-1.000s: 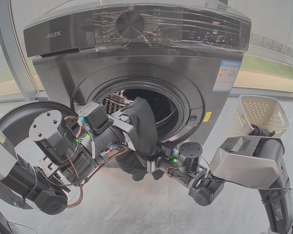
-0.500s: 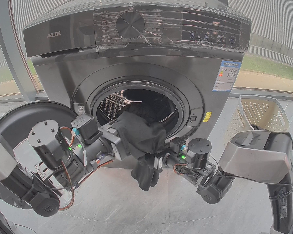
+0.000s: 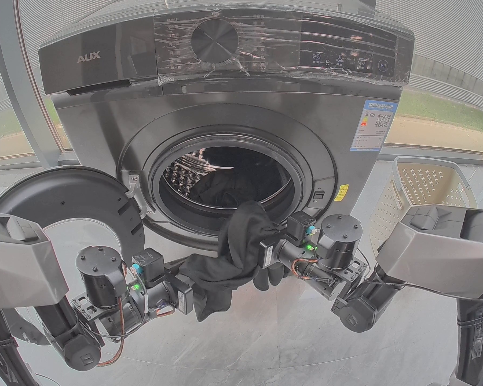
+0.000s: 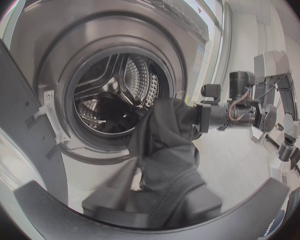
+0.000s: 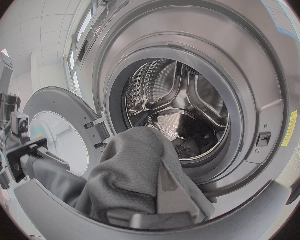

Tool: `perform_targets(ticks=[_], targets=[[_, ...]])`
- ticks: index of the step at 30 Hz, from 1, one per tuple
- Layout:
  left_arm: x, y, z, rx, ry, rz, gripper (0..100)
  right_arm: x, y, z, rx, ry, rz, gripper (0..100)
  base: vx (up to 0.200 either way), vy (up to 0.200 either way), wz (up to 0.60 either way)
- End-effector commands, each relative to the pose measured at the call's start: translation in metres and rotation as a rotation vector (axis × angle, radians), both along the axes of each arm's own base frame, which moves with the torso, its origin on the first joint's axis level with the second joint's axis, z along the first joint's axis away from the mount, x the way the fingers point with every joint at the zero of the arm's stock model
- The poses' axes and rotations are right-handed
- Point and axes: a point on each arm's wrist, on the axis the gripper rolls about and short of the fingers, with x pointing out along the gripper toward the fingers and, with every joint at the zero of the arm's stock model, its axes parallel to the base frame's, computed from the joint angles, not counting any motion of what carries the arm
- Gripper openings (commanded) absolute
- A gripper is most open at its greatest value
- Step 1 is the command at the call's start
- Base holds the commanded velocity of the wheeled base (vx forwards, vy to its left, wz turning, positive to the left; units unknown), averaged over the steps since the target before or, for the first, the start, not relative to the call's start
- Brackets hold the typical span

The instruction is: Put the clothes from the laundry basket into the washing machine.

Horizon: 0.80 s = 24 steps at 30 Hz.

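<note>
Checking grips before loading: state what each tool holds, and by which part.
Both hold one dark garment: the left tool pinches its lower end, the right tool a bunched fold higher up.

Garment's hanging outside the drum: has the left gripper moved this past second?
Yes. The left gripper has dropped from the washer opening to below its rim.

Black garment (image 3: 240, 239) hangs before open washing machine (image 3: 91, 127).
</note>
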Motion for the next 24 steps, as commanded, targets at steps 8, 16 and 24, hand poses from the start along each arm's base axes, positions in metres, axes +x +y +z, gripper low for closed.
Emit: perform_targets(ticks=[8,16,24], targets=[[0.009,-0.005,-0.019,0.035,0.04,-0.001,100,-0.02,0.007,-0.011,-0.037,0.042,0.053,0,0.0,0.0,0.0],[0.027,-0.022,-0.03,0.027,0.03,-0.022,100,-0.038,0.02,-0.007,-0.036,0.038,0.115,0,0.0,0.0,0.0],[0.055,-0.036,-0.054,0.025,0.03,-0.007,100,-0.058,0.021,0.008,-0.016,0.036,0.155,0,0.0,0.0,0.0]])
